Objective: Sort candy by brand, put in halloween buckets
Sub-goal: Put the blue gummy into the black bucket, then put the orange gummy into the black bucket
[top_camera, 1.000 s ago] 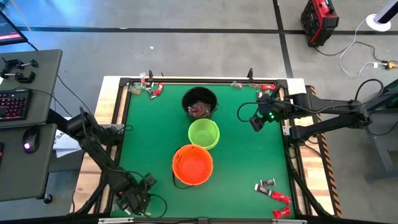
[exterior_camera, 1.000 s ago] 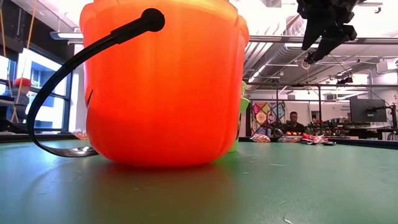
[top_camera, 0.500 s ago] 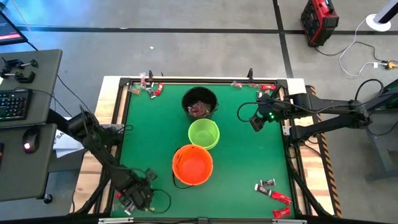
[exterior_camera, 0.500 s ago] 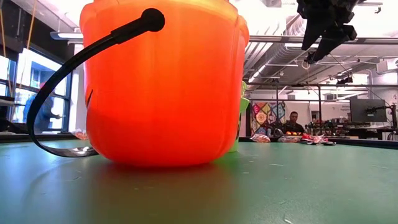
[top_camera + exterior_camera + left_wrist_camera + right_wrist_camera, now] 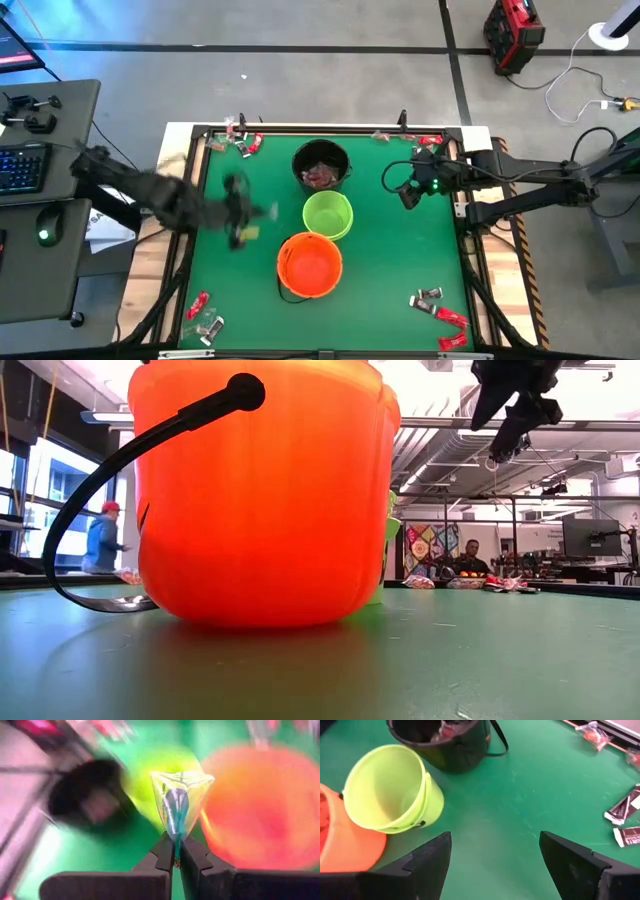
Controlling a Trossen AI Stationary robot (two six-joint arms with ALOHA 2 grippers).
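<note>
From above, the left gripper point(image 5: 238, 212) sits blurred left of centre, nearest the green bucket point(image 5: 328, 215) just to its right; the orange bucket point(image 5: 310, 264) is lower right, the black bucket point(image 5: 321, 164) upper right. The right gripper point(image 5: 408, 190) hangs spread and empty, right of centre.

Low view: the orange bucket fills the left half of the frame.

Left wrist view: fingers clenched on a clear-wrapped candy point(image 5: 178, 802), standing upright, green bucket straight behind it.

Right wrist view: bare green table point(image 5: 520, 820) between the buckets and the brown candies point(image 5: 622, 810) at right.
</note>
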